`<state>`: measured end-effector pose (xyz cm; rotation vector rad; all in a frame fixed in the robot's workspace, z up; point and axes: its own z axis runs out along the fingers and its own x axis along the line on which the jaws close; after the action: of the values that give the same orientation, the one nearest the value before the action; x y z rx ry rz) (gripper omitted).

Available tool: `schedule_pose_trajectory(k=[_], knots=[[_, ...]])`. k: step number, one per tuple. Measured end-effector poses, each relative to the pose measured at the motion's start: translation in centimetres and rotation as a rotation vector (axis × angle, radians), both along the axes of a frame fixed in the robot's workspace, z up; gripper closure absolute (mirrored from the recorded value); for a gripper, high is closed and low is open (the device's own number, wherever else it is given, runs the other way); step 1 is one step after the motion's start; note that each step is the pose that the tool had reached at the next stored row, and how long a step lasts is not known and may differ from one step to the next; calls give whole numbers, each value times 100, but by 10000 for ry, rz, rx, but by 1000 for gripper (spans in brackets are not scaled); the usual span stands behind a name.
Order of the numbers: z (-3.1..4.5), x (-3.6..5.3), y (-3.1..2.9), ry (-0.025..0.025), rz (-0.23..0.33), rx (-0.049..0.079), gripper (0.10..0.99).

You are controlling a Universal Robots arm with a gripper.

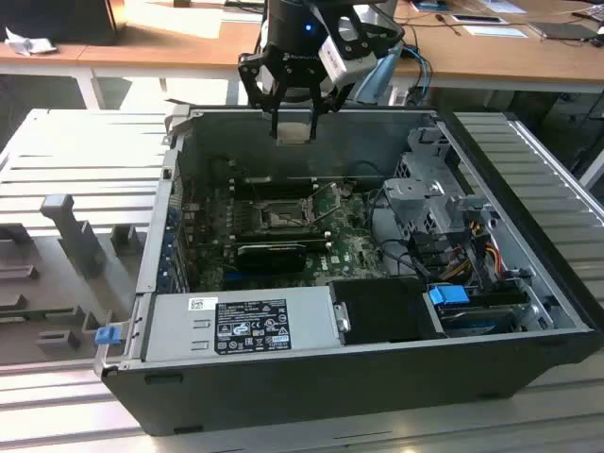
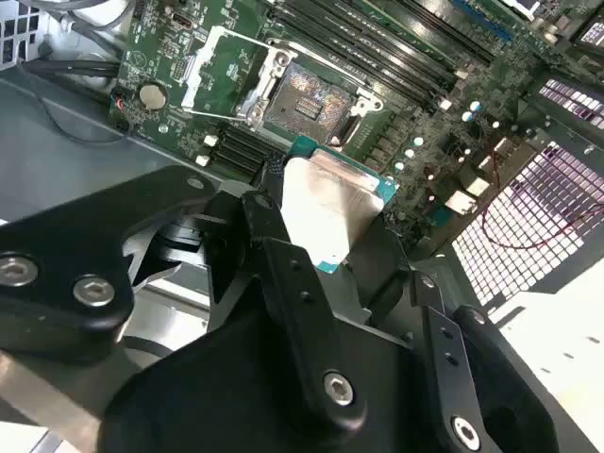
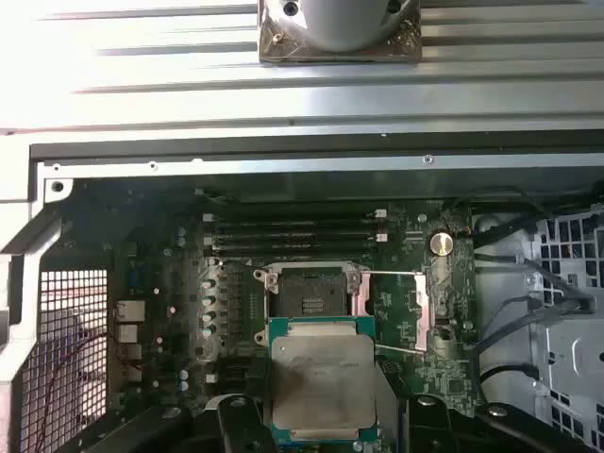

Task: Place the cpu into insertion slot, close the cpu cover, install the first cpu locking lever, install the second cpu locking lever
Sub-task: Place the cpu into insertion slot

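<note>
Lying on a grey ribbed metal table [image 1: 57,142], the open computer case [image 1: 377,387] shows its green board inside, and wooden desks [image 1: 142,42] stand behind it. The gripper [image 1: 294,115] hangs over the far wall of the case, high above the board. Its fingers [image 2: 283,274] are pinching the cpu [image 1: 294,131] by two edges, silver top up. The insertion slot [image 3: 310,293] is bare and dark, with open room above it. The cpu cover [image 2: 212,66] stands open beside the slot. The case walls ring the board, and cables [image 1: 406,245] crowd the exterior view's right side. A white sticker [image 1: 250,326] with small print sits on the grey power supply box [image 1: 311,316].
</note>
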<state>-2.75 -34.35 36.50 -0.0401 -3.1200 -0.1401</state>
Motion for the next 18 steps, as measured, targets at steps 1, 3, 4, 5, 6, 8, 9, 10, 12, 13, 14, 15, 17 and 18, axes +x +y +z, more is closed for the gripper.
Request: schedule_pose_trajectory(k=[1, 3, 4, 5, 6, 8, 9, 10, 12, 13, 14, 15, 17, 18], knots=[[0, 0, 0, 0, -273, -1, 557], [0, 0, 0, 0, -683, -1, 557], [0, 0, 0, 2, -745, -1, 557], [0, 0, 0, 3, -768, -1, 557], [-3, 0, 0, 4, -775, -1, 557], [-8, -1, 0, 23, -778, -2, 557], [-10, -1, 0, 26, -778, -3, 557], [-12, 0, 0, 31, -776, -4, 557], [-14, 1, 0, 30, -899, -2, 557], [-14, 1, 0, 30, -948, -1, 557], [-14, 0, 0, 30, -1003, -2, 557], [-13, 0, 0, 31, -1090, -3, 557], [-14, 0, 0, 30, -1217, -3, 557], [-14, 0, 0, 30, -1278, -4, 557]])
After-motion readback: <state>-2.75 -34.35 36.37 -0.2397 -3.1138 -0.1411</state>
